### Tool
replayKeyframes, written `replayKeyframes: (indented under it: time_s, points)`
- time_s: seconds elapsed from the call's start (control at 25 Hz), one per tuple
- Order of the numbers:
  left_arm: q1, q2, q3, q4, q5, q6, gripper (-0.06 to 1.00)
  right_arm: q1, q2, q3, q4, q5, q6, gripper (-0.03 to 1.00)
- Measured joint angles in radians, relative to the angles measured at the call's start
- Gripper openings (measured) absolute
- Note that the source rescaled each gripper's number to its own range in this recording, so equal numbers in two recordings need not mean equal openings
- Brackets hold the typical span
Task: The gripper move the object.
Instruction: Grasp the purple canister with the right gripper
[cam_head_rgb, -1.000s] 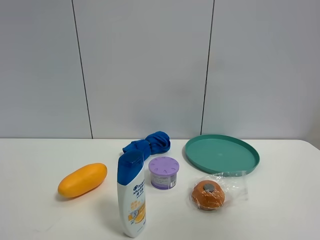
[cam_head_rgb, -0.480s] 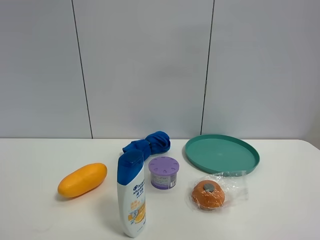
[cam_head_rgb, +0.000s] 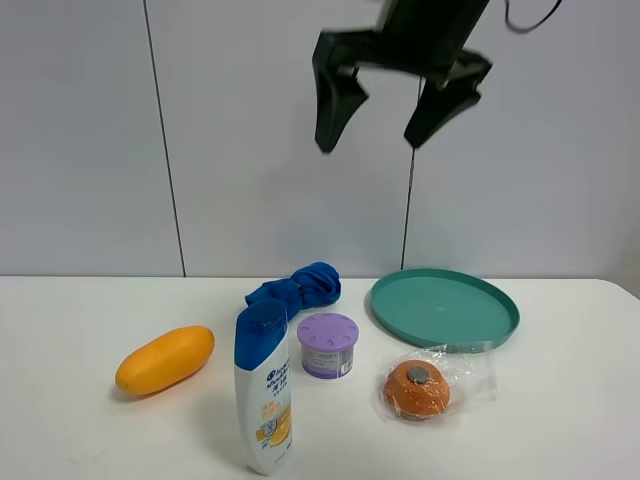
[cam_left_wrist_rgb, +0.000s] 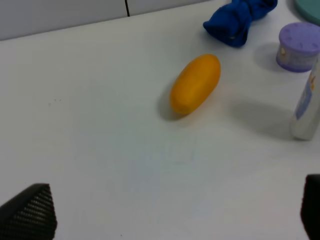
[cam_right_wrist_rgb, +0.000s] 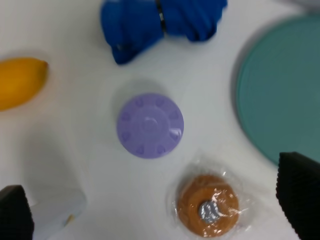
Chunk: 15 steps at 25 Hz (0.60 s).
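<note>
While the right gripper (cam_head_rgb: 370, 146) hangs high above the table (cam_head_rgb: 560, 420) with its 2 fingers spread wide and empty, I see the lilac-lidded jar (cam_head_rgb: 327, 345) standing upright just beside the shampoo bottle (cam_head_rgb: 263, 400), in front of the blue cloth (cam_head_rgb: 296, 286) and near the wrapped orange thing (cam_head_rgb: 416, 390). The left gripper (cam_left_wrist_rgb: 170, 215) is spread too, above the table near the mango (cam_left_wrist_rgb: 195, 84).

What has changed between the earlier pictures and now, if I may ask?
The right gripper has come into the exterior view from above, open and empty, high over the lilac jar. Nothing was grasped. The jar, shampoo bottle, plate and the other things stayed put.
</note>
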Motion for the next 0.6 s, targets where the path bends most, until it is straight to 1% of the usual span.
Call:
replayKeyframes:
  time_s: [0.12, 0.28, 0.48, 0.6]
  points:
    - [0.000, 0.000, 0.000, 0.000, 0.000, 0.000, 1.00, 0.000, 0.113, -0.001, -0.019, -0.006, 0.039, 1.00]
    - [0.000, 0.000, 0.000, 0.000, 0.000, 0.000, 1.00, 0.003, 0.219, -0.002, -0.024, -0.062, 0.040, 1.00]
    - [0.000, 0.000, 0.000, 0.000, 0.000, 0.000, 1.00, 0.012, 0.323, -0.003, -0.025, -0.093, 0.039, 1.00]
    - [0.000, 0.000, 0.000, 0.000, 0.000, 0.000, 1.00, 0.012, 0.372, -0.003, -0.025, -0.147, 0.051, 1.00]
